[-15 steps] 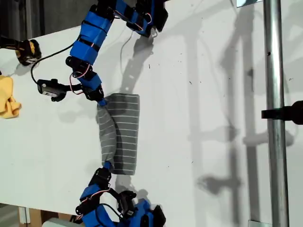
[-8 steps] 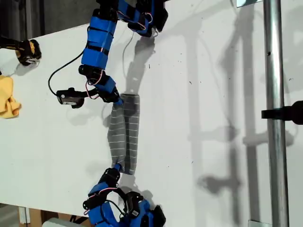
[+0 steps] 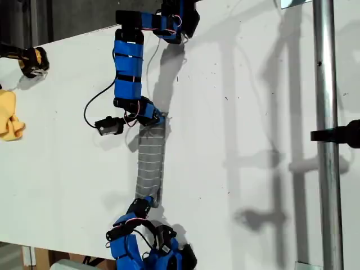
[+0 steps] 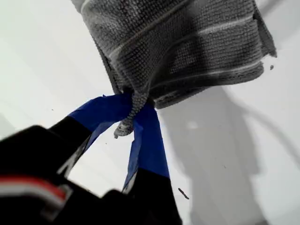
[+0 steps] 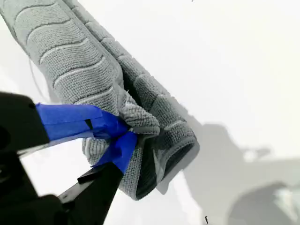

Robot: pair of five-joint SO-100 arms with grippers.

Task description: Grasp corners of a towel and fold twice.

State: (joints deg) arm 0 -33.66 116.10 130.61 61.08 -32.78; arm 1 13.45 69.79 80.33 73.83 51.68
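The first tool (image 4: 131, 110) is pinching a bunched corner of the towel (image 4: 187, 42), its blue-taped jaws closed tight on the cloth; the second tool (image 5: 124, 131) is likewise clamping a corner, with folded layers curling just beside it; in the exterior view the towel is lying as a narrow striped band on the white worktop (image 3: 253, 112), stretching between two blue arms, one reaching in from that view's top edge and the other from its bottom edge, each gripping one end; which arm is the first I cannot tell; a yellow cloth (image 3: 8, 118) is sitting well apart at the exterior view's left edge.
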